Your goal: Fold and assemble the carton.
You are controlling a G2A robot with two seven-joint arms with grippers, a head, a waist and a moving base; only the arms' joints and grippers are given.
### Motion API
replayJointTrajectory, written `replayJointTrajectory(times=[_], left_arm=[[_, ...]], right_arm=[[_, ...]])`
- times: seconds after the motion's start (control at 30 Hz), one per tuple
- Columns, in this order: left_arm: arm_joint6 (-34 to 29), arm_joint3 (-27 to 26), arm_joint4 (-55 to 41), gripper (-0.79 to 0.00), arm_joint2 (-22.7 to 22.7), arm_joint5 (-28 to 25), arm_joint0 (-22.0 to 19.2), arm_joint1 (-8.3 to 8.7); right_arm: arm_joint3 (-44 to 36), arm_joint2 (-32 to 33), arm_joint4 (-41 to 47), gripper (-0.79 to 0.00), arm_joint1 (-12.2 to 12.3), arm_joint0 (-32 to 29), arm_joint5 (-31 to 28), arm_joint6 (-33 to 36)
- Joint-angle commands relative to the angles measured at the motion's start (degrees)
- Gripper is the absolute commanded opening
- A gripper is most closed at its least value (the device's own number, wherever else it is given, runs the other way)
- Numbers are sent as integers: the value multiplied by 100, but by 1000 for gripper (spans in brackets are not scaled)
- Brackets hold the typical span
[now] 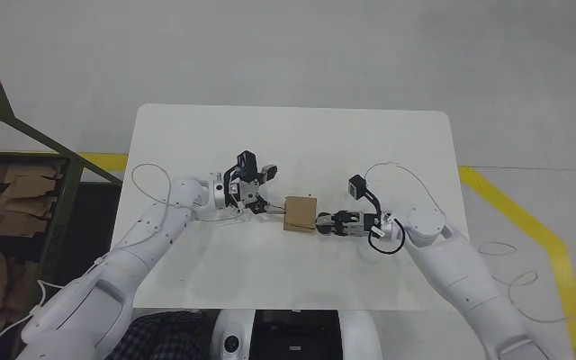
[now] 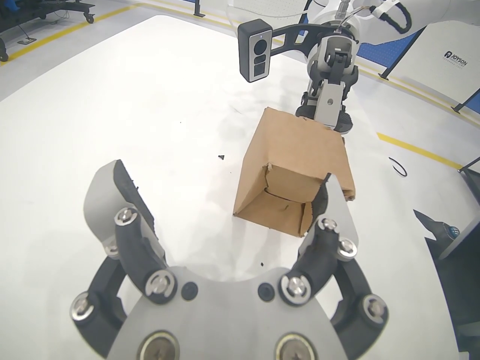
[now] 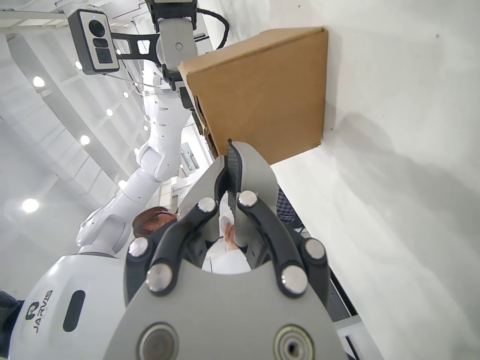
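Note:
A small brown carton (image 1: 300, 213) lies on its side at the middle of the white table (image 1: 360, 135). In the left wrist view its open mouth (image 2: 285, 204) faces the camera, with inner flaps folded in at the back. My left gripper (image 2: 225, 192) is open just in front of that mouth, and one finger (image 2: 332, 204) touches the mouth's side edge. My right gripper (image 3: 228, 151) is shut with nothing between its pads. Its tips rest against the carton's closed far side (image 3: 262, 95). Seen from the left wrist, the right gripper (image 2: 330, 114) stands at the carton's far top edge.
A green crate of flat cardboard (image 1: 27, 202) stands off the table's left side. Thin cables (image 1: 148, 180) loop over the table beside each arm. Bare tabletop lies behind the carton and along the front edge.

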Motion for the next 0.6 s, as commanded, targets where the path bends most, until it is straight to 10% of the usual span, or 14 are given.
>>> replayJointTrajectory(times=[0.0, 0.57], left_arm=[[-11, 2, 14, 0, -4, -1, 0, -7], [526, -108, 92, 0, -458, 32, 167, 119]], right_arm=[[5, -22, -30, -785, -12, 27, 26, 3], [-187, 682, 2, -785, 168, -293, -163, -108]])
